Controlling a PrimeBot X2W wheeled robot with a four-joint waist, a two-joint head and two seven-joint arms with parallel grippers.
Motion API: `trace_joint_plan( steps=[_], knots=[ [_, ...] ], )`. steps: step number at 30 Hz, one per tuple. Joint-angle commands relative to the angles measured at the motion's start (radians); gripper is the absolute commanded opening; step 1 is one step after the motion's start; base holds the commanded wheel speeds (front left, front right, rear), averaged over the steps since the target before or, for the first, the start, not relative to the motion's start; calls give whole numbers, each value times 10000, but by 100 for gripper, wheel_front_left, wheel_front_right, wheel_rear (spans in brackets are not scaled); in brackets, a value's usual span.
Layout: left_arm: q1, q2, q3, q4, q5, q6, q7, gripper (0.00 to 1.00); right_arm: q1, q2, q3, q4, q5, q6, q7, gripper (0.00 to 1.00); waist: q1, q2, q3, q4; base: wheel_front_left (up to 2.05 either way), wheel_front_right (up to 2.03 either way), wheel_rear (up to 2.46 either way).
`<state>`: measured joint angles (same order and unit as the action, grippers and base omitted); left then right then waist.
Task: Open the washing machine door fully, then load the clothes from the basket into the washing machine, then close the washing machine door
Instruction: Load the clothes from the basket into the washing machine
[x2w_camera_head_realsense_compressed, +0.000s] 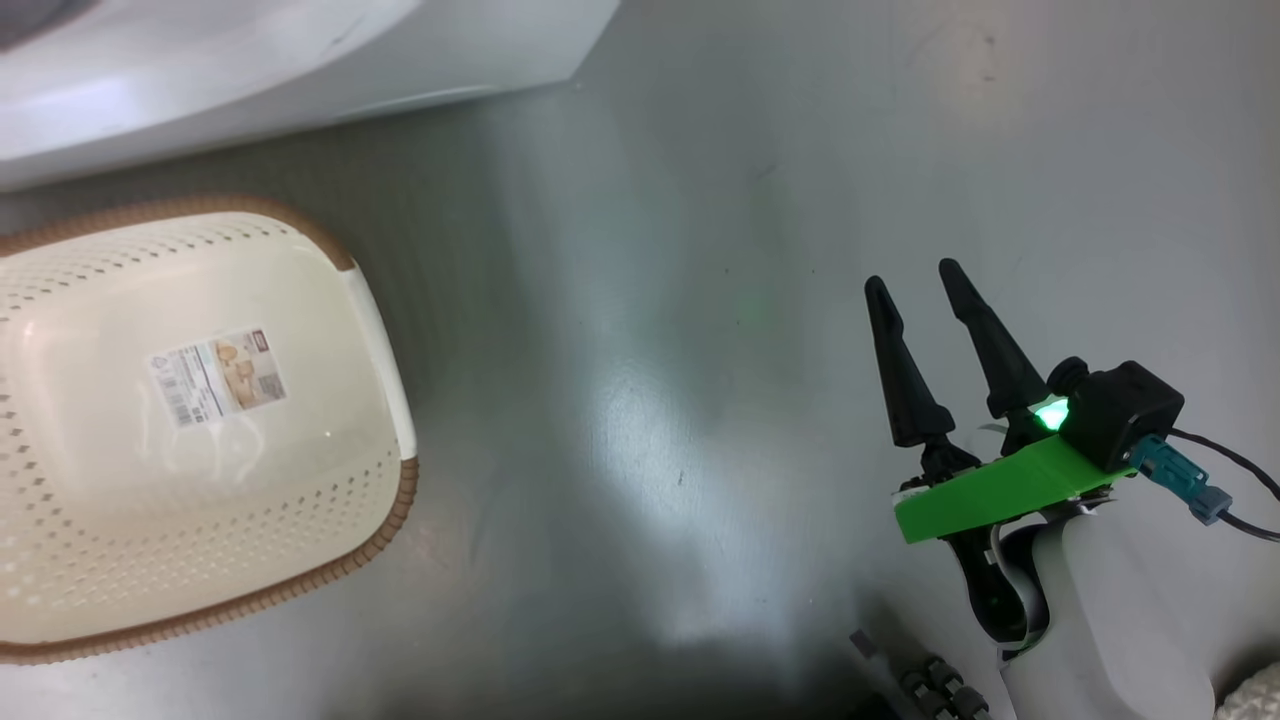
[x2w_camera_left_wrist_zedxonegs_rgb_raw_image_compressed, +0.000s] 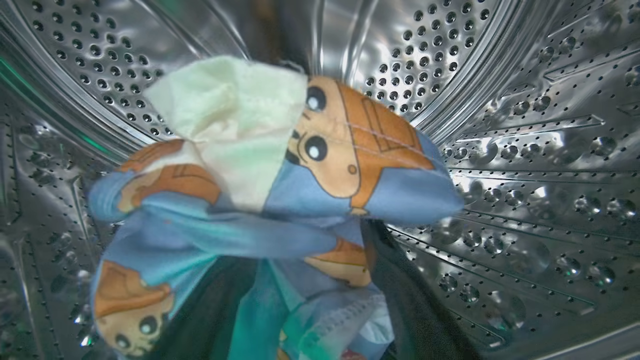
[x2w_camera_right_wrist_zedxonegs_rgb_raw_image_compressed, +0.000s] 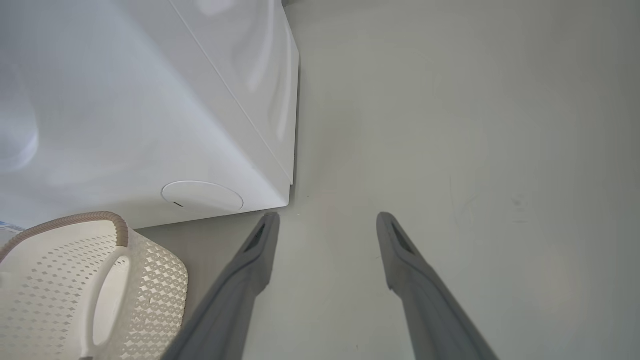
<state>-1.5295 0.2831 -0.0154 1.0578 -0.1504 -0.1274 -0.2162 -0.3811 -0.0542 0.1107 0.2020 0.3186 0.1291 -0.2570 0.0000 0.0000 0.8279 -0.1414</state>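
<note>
The right gripper (x2w_camera_head_realsense_compressed: 912, 278) hangs over bare floor, fingers spread and empty, out of the way of loading. The basket (x2w_camera_head_realsense_compressed: 100, 450) sits empty on the floor by the washing machine's (x2w_camera_head_realsense_compressed: 250, 70) front corner. Inside the drum (x2w_camera_left_wrist_zedxonegs_rgb_raw_image_compressed: 525, 150), the left gripper's (x2w_camera_left_wrist_zedxonegs_rgb_raw_image_compressed: 310, 255) fingers look spread, with the clothes (x2w_camera_left_wrist_zedxonegs_rgb_raw_image_compressed: 280, 200) draped over them, apparently to drop there.

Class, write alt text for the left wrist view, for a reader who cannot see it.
A bunched bundle of clothes, light blue with orange-brown cartoon bears plus a cream-white piece, is inside the washing machine's perforated steel drum. Two dark fingers rise from the bottom edge, set apart, with cloth between and partly over them.
</note>
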Motion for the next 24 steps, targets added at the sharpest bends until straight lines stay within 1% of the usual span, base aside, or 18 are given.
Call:
trace_joint_plan(
  steps=[1, 7, 14, 20, 24],
  knots=[
    [-56, 491, -12, -139, -24, 27, 24, 100, 244, 40, 170, -144, 67, 16, -48, 100, 0, 0, -108, 45, 0, 0, 0],
    [176, 378, -16, 360, -180, 82, -67, 100, 220, 40, 17, -116, 5, 16, -48, 100, 0, 0, -460, 159, 0, 0, 0],
    [1013, 194, -31, 501, -375, 64, -338, 100, 199, 40, -158, 34, -167, 16, -48, 100, 0, 0, -983, 351, 0, 0, 0],
    [1827, -15, -8, 51, -508, 58, -443, 100, 257, 40, -231, 109, -222, 16, -48, 100, 0, 0, -1407, 546, 0, 0, 0],
    [2552, -148, 158, -640, -652, 90, -451, 100, 332, 40, -261, 177, -283, 16, -48, 100, 0, 0, -1721, 654, 0, 0, 0]
  ],
)
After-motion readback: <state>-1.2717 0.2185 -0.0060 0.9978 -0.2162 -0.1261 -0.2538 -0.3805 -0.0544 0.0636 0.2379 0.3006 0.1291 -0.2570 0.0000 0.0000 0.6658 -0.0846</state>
